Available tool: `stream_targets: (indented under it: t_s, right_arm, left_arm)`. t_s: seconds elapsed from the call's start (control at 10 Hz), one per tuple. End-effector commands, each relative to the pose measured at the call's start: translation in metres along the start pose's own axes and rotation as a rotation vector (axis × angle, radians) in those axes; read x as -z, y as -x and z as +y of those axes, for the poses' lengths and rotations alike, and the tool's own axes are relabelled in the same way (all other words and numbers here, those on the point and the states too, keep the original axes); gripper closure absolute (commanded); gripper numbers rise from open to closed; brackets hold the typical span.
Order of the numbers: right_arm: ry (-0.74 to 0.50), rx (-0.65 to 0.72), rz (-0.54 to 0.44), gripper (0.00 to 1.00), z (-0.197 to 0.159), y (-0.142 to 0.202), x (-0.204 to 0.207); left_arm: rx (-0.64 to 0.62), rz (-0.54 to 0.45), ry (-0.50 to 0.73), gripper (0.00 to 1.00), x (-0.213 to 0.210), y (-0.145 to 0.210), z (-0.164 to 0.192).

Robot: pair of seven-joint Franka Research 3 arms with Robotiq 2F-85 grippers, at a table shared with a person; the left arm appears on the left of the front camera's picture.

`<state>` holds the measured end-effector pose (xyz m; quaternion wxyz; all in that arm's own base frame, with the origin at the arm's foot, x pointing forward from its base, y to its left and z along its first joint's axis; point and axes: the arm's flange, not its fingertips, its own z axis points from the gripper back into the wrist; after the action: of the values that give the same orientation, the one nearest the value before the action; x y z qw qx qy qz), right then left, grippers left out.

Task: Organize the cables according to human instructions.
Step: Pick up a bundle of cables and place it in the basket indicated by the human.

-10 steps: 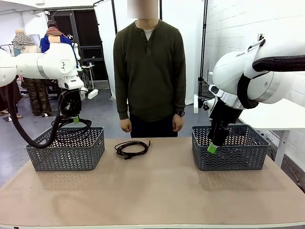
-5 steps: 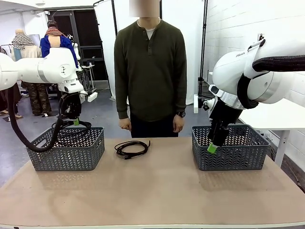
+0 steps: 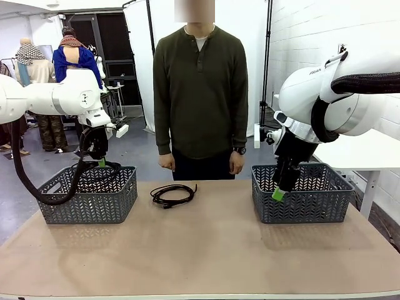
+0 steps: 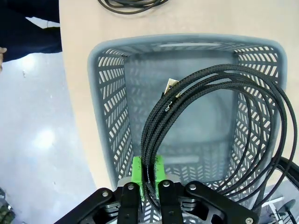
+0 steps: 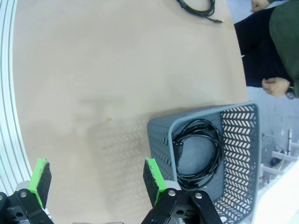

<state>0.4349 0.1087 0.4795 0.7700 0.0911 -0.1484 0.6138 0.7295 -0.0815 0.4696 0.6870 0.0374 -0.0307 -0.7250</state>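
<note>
Gripping cable loop (image 4: 219,107) in closed left gripper (image 4: 145,186), directly above left basket (image 4: 108,116). Lower to seat whole loop inside walls, then release; mind strands spreading past rim. Right gripper (image 5: 96,179) spread wide, empty, well right of basket. 1 more cable (image 3: 173,195) on table (image 3: 206,250), just right of basket.

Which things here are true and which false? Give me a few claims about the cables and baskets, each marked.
1. The left gripper is shut on a black cable over the left basket. True.
2. The right gripper grips a cable too. False: it is open and holds nothing.
3. A coiled cable lies inside the right basket. True.
4. No cable lies on the table. False: a loose coil lies on it between the baskets.
</note>
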Motion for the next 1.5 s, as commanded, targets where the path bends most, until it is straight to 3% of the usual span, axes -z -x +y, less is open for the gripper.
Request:
stream_targets:
  t_s: [0.0, 0.4, 0.5, 0.9, 1.0, 1.4]
  right_arm:
    - [0.007, 0.010, 0.007, 0.00, -0.003, -0.002, 0.001]
    - [0.007, 0.010, 0.007, 0.00, -0.003, -0.002, 0.001]
    - [0.007, 0.010, 0.007, 0.00, -0.003, -0.002, 0.001]
    - [0.007, 0.010, 0.007, 0.00, -0.003, -0.002, 0.001]
    - [0.007, 0.010, 0.007, 0.00, -0.003, -0.002, 0.001]
    - [0.007, 0.010, 0.007, 0.00, -0.003, -0.002, 0.001]
  left_arm:
    - [0.022, -0.005, 0.008, 1.00, 0.003, 0.007, 0.007]
    - [0.021, 0.005, -0.002, 1.00, 0.010, 0.008, 0.013]
    - [0.020, 0.004, 0.007, 0.85, 0.012, 0.008, 0.014]
    - [0.006, 0.001, 0.004, 0.05, 0.013, 0.010, 0.016]
    - [0.005, 0.004, 0.003, 0.00, 0.011, 0.011, 0.016]
    - [0.012, 0.013, 0.014, 0.00, -0.022, 0.012, 0.004]
